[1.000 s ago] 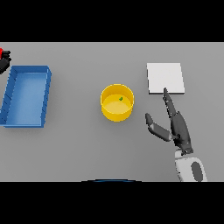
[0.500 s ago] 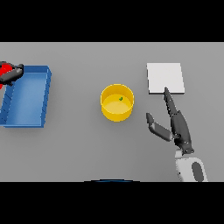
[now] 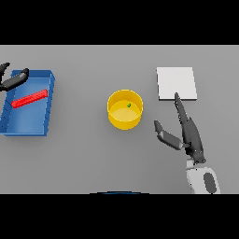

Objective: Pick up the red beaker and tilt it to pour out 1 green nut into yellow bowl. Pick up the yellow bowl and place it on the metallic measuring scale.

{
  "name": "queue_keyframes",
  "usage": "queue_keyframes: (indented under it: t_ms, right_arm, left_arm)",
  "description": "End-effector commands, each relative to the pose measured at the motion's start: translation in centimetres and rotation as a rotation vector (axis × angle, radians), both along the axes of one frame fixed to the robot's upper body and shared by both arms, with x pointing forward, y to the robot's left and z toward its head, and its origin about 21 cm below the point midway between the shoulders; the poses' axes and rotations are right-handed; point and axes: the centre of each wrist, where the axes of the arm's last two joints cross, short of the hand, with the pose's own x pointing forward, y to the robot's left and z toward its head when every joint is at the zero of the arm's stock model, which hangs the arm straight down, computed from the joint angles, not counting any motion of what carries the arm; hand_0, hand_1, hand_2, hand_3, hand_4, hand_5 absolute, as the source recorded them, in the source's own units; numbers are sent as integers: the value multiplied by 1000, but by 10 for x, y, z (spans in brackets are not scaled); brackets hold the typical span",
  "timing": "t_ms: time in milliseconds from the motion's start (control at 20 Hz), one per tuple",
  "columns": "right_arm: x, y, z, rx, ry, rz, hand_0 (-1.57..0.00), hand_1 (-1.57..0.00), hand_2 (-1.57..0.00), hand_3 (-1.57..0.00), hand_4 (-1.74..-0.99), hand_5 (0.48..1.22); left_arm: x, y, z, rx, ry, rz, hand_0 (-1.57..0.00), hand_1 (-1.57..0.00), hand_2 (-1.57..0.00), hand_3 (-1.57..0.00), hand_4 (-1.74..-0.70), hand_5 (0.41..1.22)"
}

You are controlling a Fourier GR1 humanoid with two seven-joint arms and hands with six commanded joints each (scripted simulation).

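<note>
table (image 3: pixel 84 158): grey, carries everything in view.
yellow bowl (image 3: pixel 124 109): upright near the table's centre, standing free, nothing touching it.
green nut (image 3: pixel 129 105): single small piece inside the yellow bowl, on its floor, slightly toward the far-right side.
red beaker (image 3: pixel 30 99): lying on its side inside the blue bin, long axis running diagonally, one end toward the near-left, the other toward the far-right.
blue bin (image 3: pixel 48 106): rectangular open tray by the table's left edge, well apart from the bowl.
metallic measuring scale (image 3: pixel 176 83): pale square plate on the far-right part of the table, bare top, near the bowl but not touching it.
left hand (image 3: pixel 14 80): at the table's left edge, over the far-left corner of the blue bin; dark fingers spread and straight, apart, holding nothing; just above the beaker's end, contact not clear.
right hand (image 3: pixel 186 133): on the near-right side of the table, between bowl and scale; fingers extended straight toward the scale, longest fingertip reaching the scale's near edge, thumb splayed out toward the bowl; fingers apart, gripping nothing.
</note>
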Motion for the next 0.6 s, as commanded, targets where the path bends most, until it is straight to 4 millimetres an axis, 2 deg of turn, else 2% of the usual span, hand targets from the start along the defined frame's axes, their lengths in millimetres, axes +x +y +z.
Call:
queue_keyframes:
  t_ms: [0, 100, 200, 350, 550]
  right_arm:
    - [1, 3, -1, -9, 22, -7, 1, 1, 1, 1, -1144, 644]
    - [4, 8, 5, -85, 33, -2, 1, 1, 1, 1, -1115, 638]
    - [11, 5, 12, -153, 1, 97, 1, 1, 1, 1, -1080, 662]
    - [27, -3, 29, -413, -8, 188, 1, 1, 1, 1, -1122, 649]
    - [51, 13, 42, -721, -71, 335, 1, 1, 1, 1, -1142, 627]
  left_arm:
    - [-1, 3, 3, -4, -28, -6, -80, -73, -69, -72, -776, 631]
    - [-3, 2, 3, -36, -66, -16, -51, -46, -44, -45, -779, 635]
    - [-3, -4, 1, -80, -97, -27, -32, -29, -28, -29, -786, 652]
    - [-6, -6, 4, -102, -121, -36, -16, -15, -14, -14, -799, 666]
    - [-7, -13, 1, -115, -102, -38, -6, -5, -5, -5, -806, 687]
